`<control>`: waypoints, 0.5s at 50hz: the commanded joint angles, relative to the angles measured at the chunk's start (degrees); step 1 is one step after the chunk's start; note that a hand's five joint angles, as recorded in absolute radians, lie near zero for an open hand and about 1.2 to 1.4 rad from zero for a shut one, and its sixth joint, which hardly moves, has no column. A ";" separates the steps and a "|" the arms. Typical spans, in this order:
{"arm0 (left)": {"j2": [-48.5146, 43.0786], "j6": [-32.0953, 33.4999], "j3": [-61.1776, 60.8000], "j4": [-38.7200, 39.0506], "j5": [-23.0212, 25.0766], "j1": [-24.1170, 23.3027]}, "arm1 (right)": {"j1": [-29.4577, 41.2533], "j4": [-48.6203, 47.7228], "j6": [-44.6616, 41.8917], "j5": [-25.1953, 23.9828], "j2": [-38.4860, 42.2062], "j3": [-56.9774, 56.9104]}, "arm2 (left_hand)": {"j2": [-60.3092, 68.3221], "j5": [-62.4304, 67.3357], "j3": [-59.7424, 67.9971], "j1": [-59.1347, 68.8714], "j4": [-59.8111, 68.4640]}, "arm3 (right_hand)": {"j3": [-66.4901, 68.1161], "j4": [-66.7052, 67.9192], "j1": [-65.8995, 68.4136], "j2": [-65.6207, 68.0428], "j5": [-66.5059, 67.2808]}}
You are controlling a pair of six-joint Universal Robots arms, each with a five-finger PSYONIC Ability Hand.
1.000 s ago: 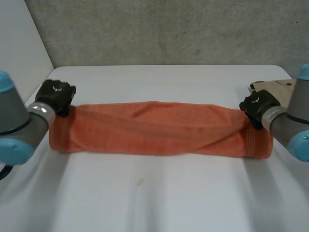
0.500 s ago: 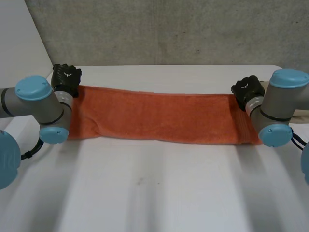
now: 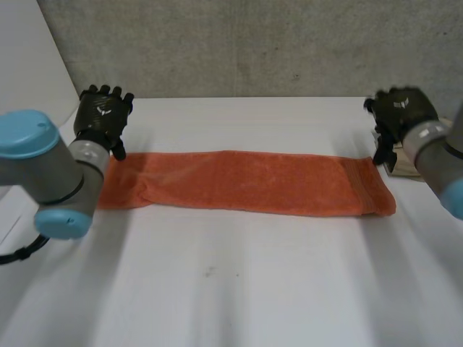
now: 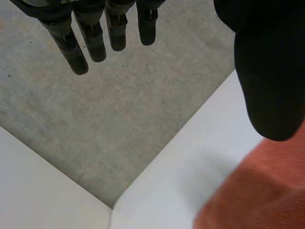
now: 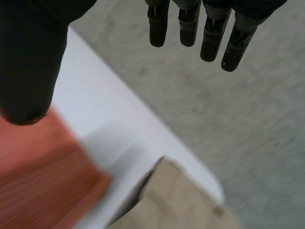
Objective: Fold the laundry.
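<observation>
An orange towel (image 3: 246, 182) lies folded into a long flat strip across the white table (image 3: 231, 289). My left hand (image 3: 103, 116) hovers open just above and behind the strip's left end, fingers (image 4: 76, 47) straight and apart from the thumb, holding nothing. The towel's corner (image 4: 267, 191) lies below that thumb in the left wrist view. My right hand (image 3: 399, 116) is raised open behind the strip's right end, with its fingers (image 5: 209, 38) spread and empty. The towel's end (image 5: 43, 176) shows under its thumb.
A tan folded cloth (image 5: 176, 205) lies at the table's right edge (image 3: 405, 168), just beyond the towel's right end. A grey concrete wall (image 3: 239, 43) stands behind the table. A white panel (image 3: 29, 65) rises at the left.
Both hands have let go of the towel's far corners, opened and lifted away. The towel, earlier carried back over itself, now lies flat as a narrow strip.
</observation>
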 commanded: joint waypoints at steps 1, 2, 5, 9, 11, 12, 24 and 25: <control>8.71 -6.86 -13.57 -0.25 1.75 -0.11 | -5.29 2.86 4.28 -7.05 -5.14 17.51 | -1.80 -2.69 -2.18 -0.95 -1.68 | 2.51 1.25 3.18 2.15 0.86; 8.97 -8.52 -14.97 -0.25 2.45 -0.20 | -5.64 2.51 4.54 -7.22 -5.23 18.48 | -1.80 -2.69 -2.18 -0.95 -1.68 | 3.87 2.61 4.53 3.50 2.21; 9.15 -10.55 -16.39 -0.16 3.07 -0.46 | -6.52 -0.39 4.72 -7.84 -5.23 21.73 | -1.80 -2.69 -2.18 -0.95 -1.68 | 7.40 6.14 8.07 7.03 5.75; 8.27 -12.40 -17.09 0.10 3.16 -0.99 | -7.75 -5.57 4.72 -8.54 -3.74 23.76 | -1.80 -2.69 -2.18 -0.95 -1.68 | 12.11 10.85 12.78 11.74 10.46; 8.09 -12.49 -17.09 0.10 3.25 -0.99 | -7.93 -7.95 4.81 -8.89 -1.02 23.59 | -1.80 -2.69 -2.18 -0.95 -1.68 | 16.31 15.06 16.98 15.95 14.66; 8.09 -12.49 -17.09 0.10 3.25 -1.08 | -7.93 -8.65 4.81 -8.98 -0.22 23.41 | -1.80 -2.69 -2.18 -0.95 -1.68 | 17.49 16.23 18.16 17.13 15.84; 7.57 -12.58 -17.18 0.28 3.16 -0.90 | -8.28 -10.50 4.02 -8.28 6.82 19.45 | -1.80 -2.69 -2.18 -0.95 -1.68 | 67.57 66.31 68.24 67.21 65.92; 7.57 -12.58 -17.18 0.28 3.16 -0.90 | -8.63 -10.59 4.02 -8.37 6.64 19.63 | -1.80 -2.69 -2.18 -0.95 -1.68 | 67.57 66.31 68.24 67.21 65.92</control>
